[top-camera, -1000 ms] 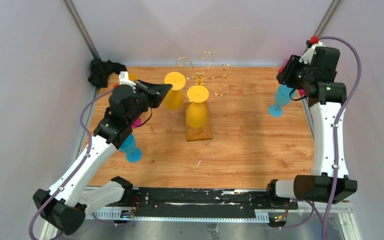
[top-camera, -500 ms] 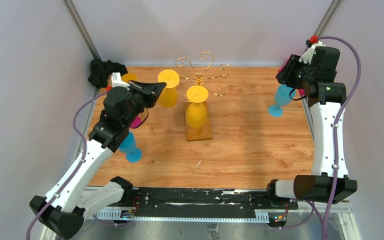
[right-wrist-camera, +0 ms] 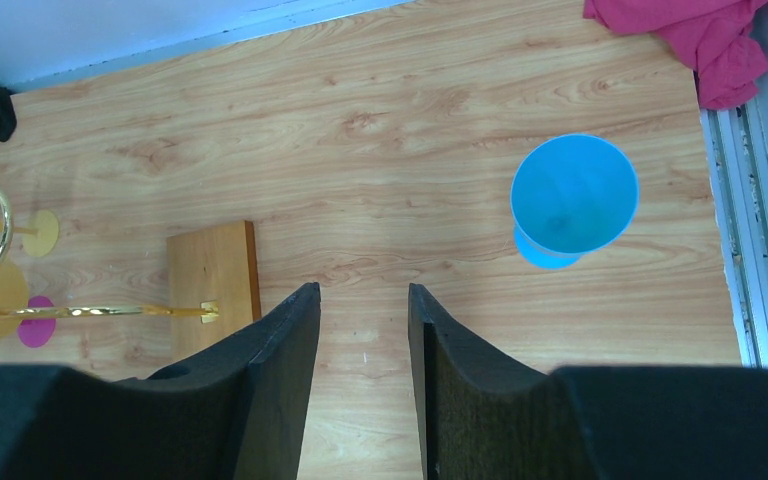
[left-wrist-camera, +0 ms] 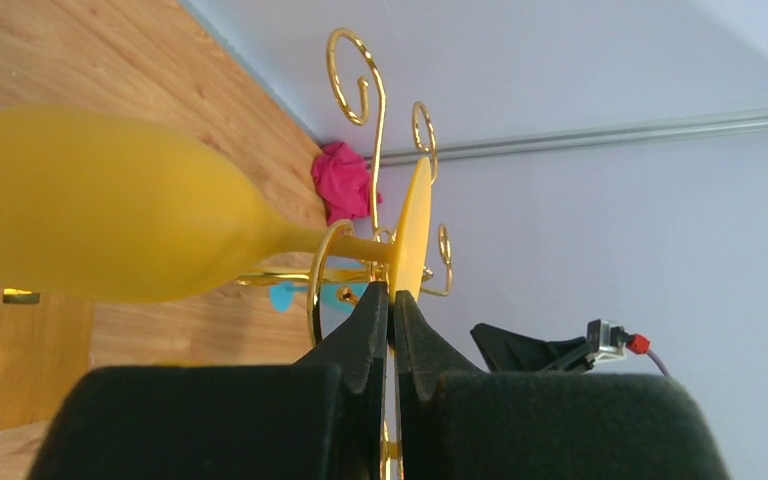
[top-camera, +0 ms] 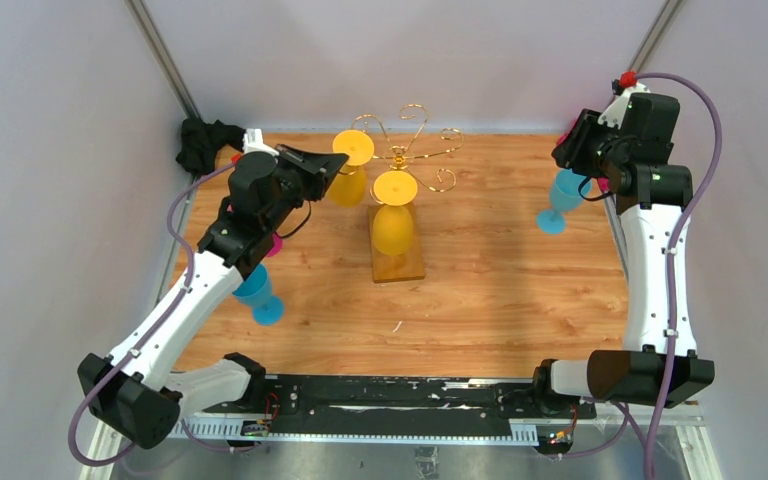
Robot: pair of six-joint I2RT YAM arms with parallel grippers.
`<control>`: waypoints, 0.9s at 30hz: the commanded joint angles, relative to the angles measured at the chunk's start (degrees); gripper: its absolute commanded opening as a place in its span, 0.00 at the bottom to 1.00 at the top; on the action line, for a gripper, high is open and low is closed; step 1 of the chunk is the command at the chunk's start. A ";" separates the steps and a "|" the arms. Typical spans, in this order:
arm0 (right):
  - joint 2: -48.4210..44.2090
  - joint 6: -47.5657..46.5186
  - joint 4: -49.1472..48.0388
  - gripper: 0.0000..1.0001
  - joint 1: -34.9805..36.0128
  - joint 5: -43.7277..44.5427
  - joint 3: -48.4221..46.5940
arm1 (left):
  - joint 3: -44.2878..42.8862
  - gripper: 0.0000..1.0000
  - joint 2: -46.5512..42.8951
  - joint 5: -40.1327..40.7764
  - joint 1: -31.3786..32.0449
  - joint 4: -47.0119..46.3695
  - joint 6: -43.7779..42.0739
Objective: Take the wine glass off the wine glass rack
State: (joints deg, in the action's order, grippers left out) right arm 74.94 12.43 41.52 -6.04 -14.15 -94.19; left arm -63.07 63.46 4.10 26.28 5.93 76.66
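Note:
The wine glass rack is a gold wire stand with curled arms on a wooden base at the middle back of the table. A yellow wine glass hangs upside down from it at the front. My left gripper is shut on the foot rim of a second yellow wine glass, held upside down just left of the rack. In the left wrist view the fingers pinch that foot disc, with gold scrolls close behind. My right gripper is open and empty at the right.
A blue glass stands at the right edge, below my right gripper. Another blue glass stands under my left arm. A black cloth lies at the back left corner, a pink cloth at the back right.
My left gripper, with the yellow glass in it, swung left, then back right and further towards the rack. The right arm has not moved.

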 commanded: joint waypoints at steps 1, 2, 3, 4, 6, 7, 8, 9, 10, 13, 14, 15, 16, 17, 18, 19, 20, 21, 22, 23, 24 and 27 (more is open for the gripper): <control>-1.11 0.16 -0.72 0.43 0.51 -0.71 0.60 | -1.24 0.00 -0.48 -2.76 0.25 -3.00 0.12; -1.15 0.19 -0.69 0.43 0.51 -0.84 0.59 | -1.06 0.00 -0.70 -3.12 0.51 -3.16 -0.04; -1.19 0.26 -0.73 0.43 0.51 -0.99 0.63 | -0.97 0.00 -0.88 -3.33 0.82 -3.03 -0.16; -1.34 0.26 -0.87 0.43 0.51 -1.09 0.72 | -0.73 0.00 -1.08 -3.50 1.05 -3.07 -0.27; -1.45 0.34 -1.04 0.43 0.52 -1.14 0.94 | -0.17 0.00 -1.70 -3.61 1.29 -2.99 -0.14; -1.46 0.37 -1.01 0.43 0.51 -1.18 0.94 | 0.23 0.00 -2.06 -3.72 1.36 -3.24 0.03; -1.50 0.40 -1.02 0.43 0.55 -1.27 0.97 | 0.42 0.00 -2.29 -3.74 1.47 -3.13 0.06; -1.56 0.41 -1.00 0.43 0.56 -1.35 0.99 | 0.47 0.00 -2.36 -3.75 1.48 -3.06 0.13; -1.58 0.42 -1.00 0.43 0.51 -1.40 0.92 | 0.64 0.00 -2.46 -3.75 1.63 -3.04 0.22; -1.79 0.44 -1.01 0.43 0.51 -1.45 0.77 | 1.36 0.00 -3.22 -4.88 2.30 -2.45 0.34; -1.78 0.47 -1.00 0.43 0.51 -1.49 0.70 | 1.56 0.00 -3.72 -4.73 2.63 -1.94 0.20; -1.85 0.48 -1.00 0.43 0.51 -1.54 0.68 | 1.83 0.00 -4.09 -4.72 2.75 -1.56 0.04; -1.92 0.55 -1.08 0.43 0.51 -1.62 0.68 | 2.14 0.00 -4.48 -4.83 2.78 -1.12 -0.01; -1.99 0.56 -1.13 0.43 0.51 -1.66 0.81 | 2.62 0.00 -4.87 -5.04 2.81 -1.22 0.06; -2.03 0.62 -1.18 0.43 0.51 -1.67 0.82 | 3.21 0.00 -5.16 -5.25 2.89 -1.20 0.13; -2.07 0.59 -1.24 0.43 0.51 -1.68 0.87 | 3.64 0.00 -5.44 -5.33 2.90 -1.19 0.34; -2.07 0.63 -1.26 0.43 0.51 -1.67 0.87 | 4.10 0.00 -5.66 -5.35 2.94 -1.19 0.52; -2.01 0.68 -1.34 0.43 0.51 -1.67 0.90 | 4.45 0.00 -5.97 -5.42 2.96 -1.11 0.77; -2.00 0.70 -1.35 0.43 0.52 -1.71 0.94 | 4.60 0.00 -6.34 -5.38 3.10 -0.93 0.80; -1.96 0.70 -1.40 0.43 0.53 -1.87 0.92 | 4.55 0.00 -6.82 -5.21 3.20 -0.49 0.67; -1.91 0.75 -1.37 0.43 0.51 -2.00 0.92 | 4.39 0.00 -7.35 -5.00 3.31 0.33 0.49; -1.79 0.76 -1.46 0.43 0.51 -2.26 0.90 | 3.86 0.00 -10.04 -4.22 3.34 3.57 -0.27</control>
State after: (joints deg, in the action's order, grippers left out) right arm 74.11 12.51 40.64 -6.04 -15.25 -93.89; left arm -59.00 57.30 -0.56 29.04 6.90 77.01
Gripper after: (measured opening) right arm 0.427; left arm 0.048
